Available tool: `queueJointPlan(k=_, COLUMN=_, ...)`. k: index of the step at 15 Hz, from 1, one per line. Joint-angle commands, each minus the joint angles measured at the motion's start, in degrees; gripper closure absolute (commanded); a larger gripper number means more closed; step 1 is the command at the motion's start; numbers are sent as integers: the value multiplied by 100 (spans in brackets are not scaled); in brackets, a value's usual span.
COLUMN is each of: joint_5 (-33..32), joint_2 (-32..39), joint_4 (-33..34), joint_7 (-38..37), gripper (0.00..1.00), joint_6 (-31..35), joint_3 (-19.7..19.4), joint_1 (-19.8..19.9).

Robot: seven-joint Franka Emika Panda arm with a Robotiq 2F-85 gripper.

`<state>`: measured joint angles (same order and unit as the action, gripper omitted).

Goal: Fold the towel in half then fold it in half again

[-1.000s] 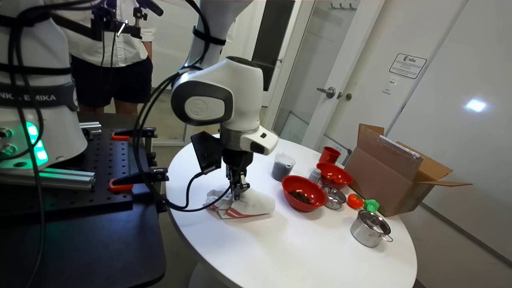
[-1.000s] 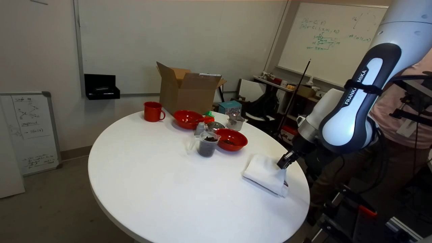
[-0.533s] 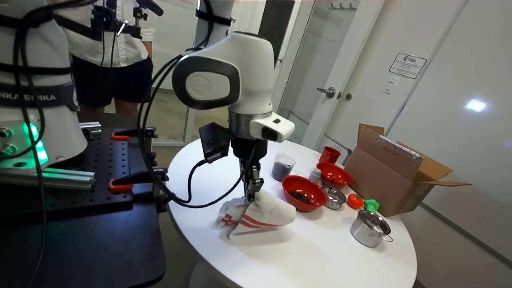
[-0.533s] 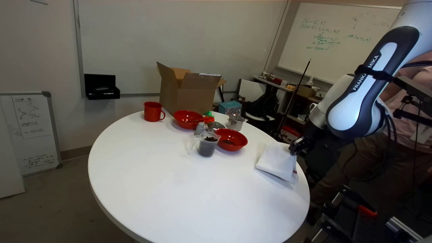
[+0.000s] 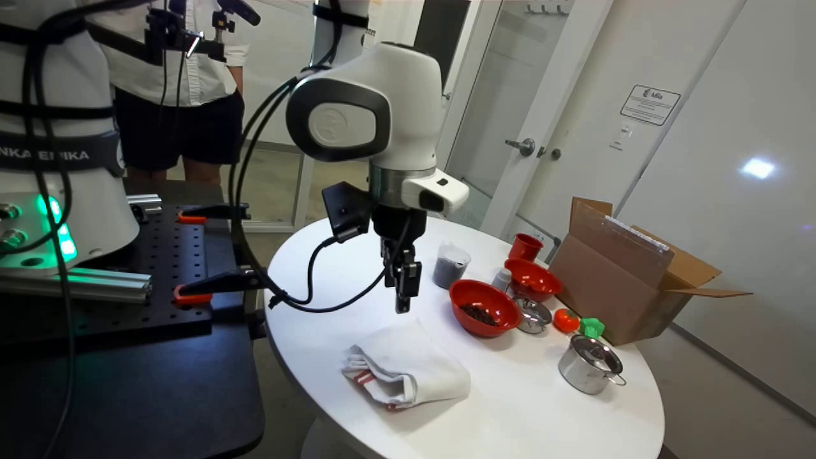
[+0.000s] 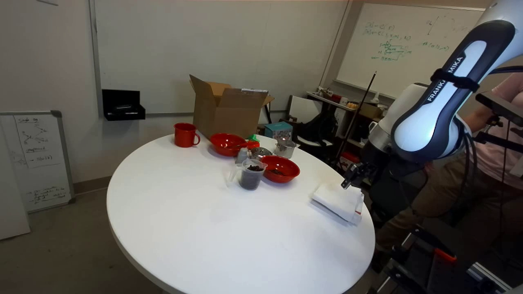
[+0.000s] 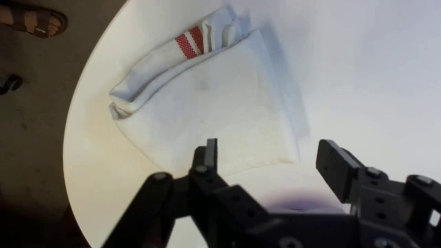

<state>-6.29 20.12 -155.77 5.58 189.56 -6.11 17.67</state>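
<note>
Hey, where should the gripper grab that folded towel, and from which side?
I'd pinch the towel at its layered edge, coming down from above with one finger either side of that edge. In the wrist view its layers stand apart there, curling beside the red stripes. The gripper is open, so a downward approach seems workable.
</note>
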Motion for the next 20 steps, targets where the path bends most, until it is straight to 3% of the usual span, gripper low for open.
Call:
queueJointPlan(k=1, joint_5=234, joint_2=-110, joint_4=26, joint_7=-235, gripper=0, joint_6=-444, joint_3=29, joint_1=-105)
queueJointPlan(k=2, joint_5=265, joint_2=-140, joint_4=39, joint_7=-315, gripper=0, joint_6=-575, joint_3=141, joint_1=-12)
queueJointPlan(k=3, joint_5=153, joint_2=-9, joint_4=19, joint_7=-123, gripper=7, joint_6=-276, joint_3=29, joint_1=-54)
queueJointPlan(k=5, joint_5=213, joint_2=-12, joint_4=44, joint_7=-184, gripper=0, joint_6=-387, joint_3=65, joint_1=-56)
queueJointPlan(k=20, joint_5=439, joint_2=84, joint_4=108, joint_7=-366, gripper=0, joint_6=-402, joint_3=47, joint_1=-21)
